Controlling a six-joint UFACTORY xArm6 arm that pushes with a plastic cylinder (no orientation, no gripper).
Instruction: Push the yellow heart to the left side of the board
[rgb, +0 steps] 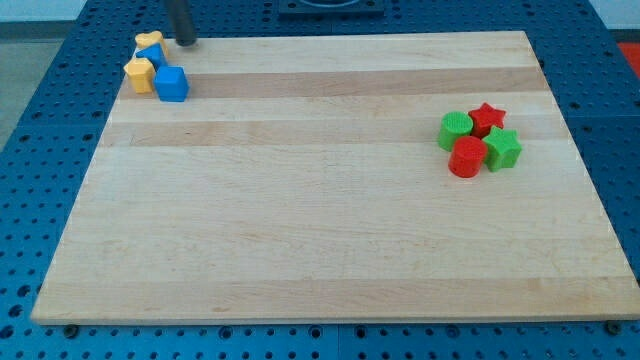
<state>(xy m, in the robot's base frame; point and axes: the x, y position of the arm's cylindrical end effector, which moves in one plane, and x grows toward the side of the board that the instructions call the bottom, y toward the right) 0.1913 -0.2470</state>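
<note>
The yellow heart (149, 39) lies at the board's top left corner, touching a blue block (152, 54) just below it. A yellow block (139, 75) and a blue cube (171, 84) sit right below those, all in one tight cluster. My tip (186, 42) stands at the board's top edge, just to the right of the yellow heart, with a small gap between them.
A second cluster sits at the view's right: a green block (455, 130), a red star (487, 118), a green star (502, 149) and a red cylinder (466, 157). The wooden board (320, 230) lies on a blue perforated table.
</note>
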